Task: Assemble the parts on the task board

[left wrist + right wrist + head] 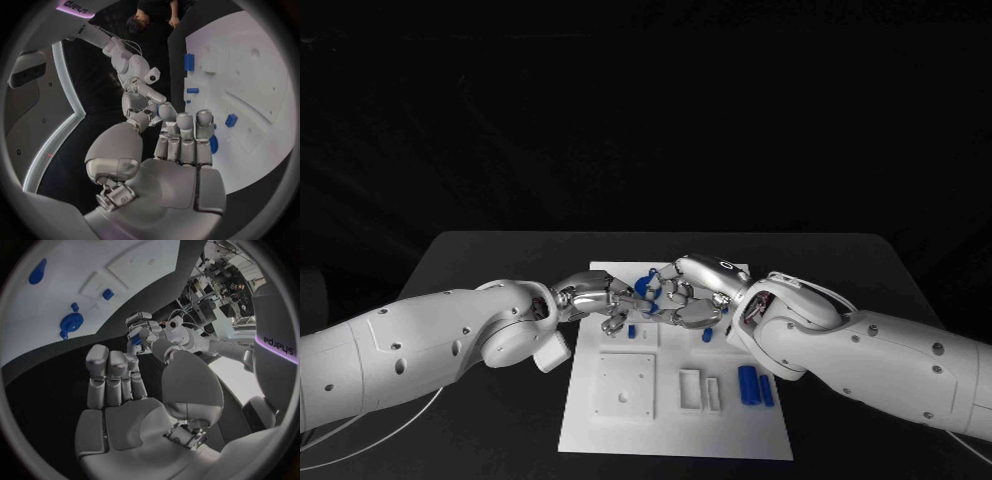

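Observation:
Both hands meet above the far half of the white task board point(672, 430). My left hand point(596, 300) and my right hand point(687, 296) face each other with a small blue part point(643, 286) pinched between their fingertips. In the left wrist view my left hand point(181, 165) reaches up to that blue part point(167, 111), and my right hand point(140, 105) meets it from the other side. In the right wrist view my right hand point(125, 395) touches the blue part point(135, 340), with my left hand point(150, 332) behind it.
Two blue cylinders point(756, 386) lie side by side at the board's right edge. Small blue pieces point(632, 330) stand under the hands. A round blue part point(70, 321) and a blue block point(107, 294) sit on the board. A raised white square plate point(626, 385) is on the board's near left.

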